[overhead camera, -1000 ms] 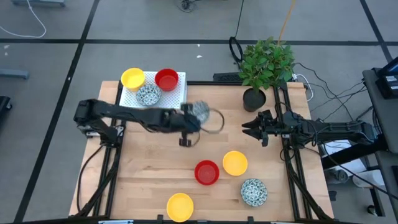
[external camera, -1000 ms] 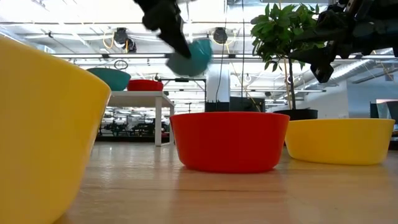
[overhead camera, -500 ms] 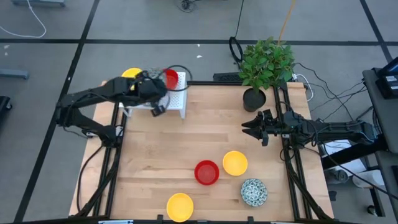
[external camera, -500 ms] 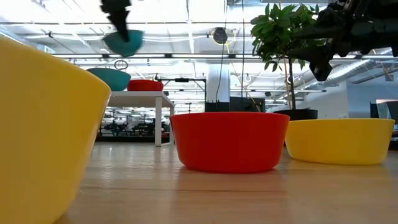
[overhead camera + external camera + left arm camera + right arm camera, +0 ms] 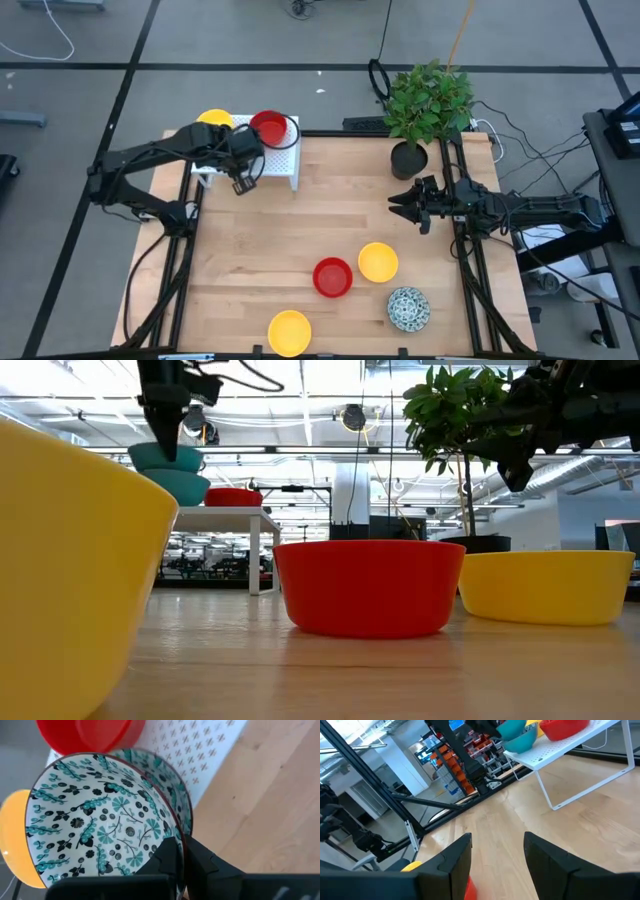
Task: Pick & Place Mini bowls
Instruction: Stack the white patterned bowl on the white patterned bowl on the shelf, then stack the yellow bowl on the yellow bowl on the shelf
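High view first: we are seeing the left gripper point(image 5: 241, 170) hanging over the white perforated rack point(image 5: 285, 165) at the far left corner of the table point(image 5: 250, 270), its fingers pinched together on the rim of a speckled bowl point(image 5: 100, 820). We are looking into that bowl through the left wrist view, where it is sitting nested just above a second speckled bowl point(image 5: 172, 795) on the rack. A red bowl point(image 5: 268, 127) is resting on the rack just to the far right of them, and a yellow bowl point(image 5: 213, 121) is showing at the rack's far left, partly covered by the arm.

We are finding the right gripper point(image 5: 400, 208) waiting at the right side of the table, fingers apart and holding nothing, near the black pot of the leafy plant point(image 5: 428, 100), which is standing at the far right corner.

On the near half of the table, four more bowls are lying in the open: a red one point(image 5: 332, 277) touching or almost touching a yellow one point(image 5: 378, 262) on its right, a speckled one point(image 5: 408, 308) nearer still, and a yellow one point(image 5: 289, 332) at the near edge. Cables are trailing across the grey floor point(image 5: 80, 60) beyond the table
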Motion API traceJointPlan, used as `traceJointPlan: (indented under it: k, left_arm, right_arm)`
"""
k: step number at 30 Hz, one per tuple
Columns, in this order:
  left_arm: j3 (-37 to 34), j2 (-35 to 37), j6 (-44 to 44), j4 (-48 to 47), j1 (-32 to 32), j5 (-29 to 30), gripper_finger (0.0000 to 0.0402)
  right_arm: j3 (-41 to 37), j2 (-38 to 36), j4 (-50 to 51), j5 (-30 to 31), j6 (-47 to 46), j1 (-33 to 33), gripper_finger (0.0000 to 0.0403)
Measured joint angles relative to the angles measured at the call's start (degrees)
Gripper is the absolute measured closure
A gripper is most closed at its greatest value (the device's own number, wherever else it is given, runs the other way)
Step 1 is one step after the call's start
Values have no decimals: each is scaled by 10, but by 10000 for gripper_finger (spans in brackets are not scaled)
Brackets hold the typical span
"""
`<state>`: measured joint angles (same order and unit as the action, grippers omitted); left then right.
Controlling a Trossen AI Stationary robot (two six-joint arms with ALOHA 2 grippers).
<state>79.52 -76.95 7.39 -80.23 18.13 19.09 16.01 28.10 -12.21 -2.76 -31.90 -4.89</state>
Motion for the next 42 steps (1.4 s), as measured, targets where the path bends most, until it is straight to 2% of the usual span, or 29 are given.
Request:
traceJointPlan:
  k: [5, 11, 14, 21, 27, 36, 38, 42]
  left_arm:
    - [-22, 0, -6, 16, 10, 1, 373]
    - [-36, 0, -29, 56, 10, -9, 391]
    - [-36, 0, -31, 62, 10, -10, 387]
    - [-36, 0, -23, 70, 10, -3, 328]
    - [-34, 0, -1, 68, 10, 13, 301]
    - [46, 2, 31, 68, -4, 14, 231]
    - [68, 2, 52, 70, -12, -6, 215]
    - [81, 2, 125, 98, -50, -99, 197]
  right_arm:
    - [0, 0, 0, 0, -4, 0, 236]
    - [0, 0, 0, 0, -4, 0, 236]
    - [0, 0, 0, 0, -4, 0, 236]
    - [1, 0, 0, 0, -4, 0, 236]
    - [1, 0, 0, 0, -4, 0, 236]
    - [1, 0, 0, 0, -4, 0, 236]
    - [1, 0, 0, 0, -4, 0, 236]
    - [1, 0, 0, 0, -4, 0, 236]
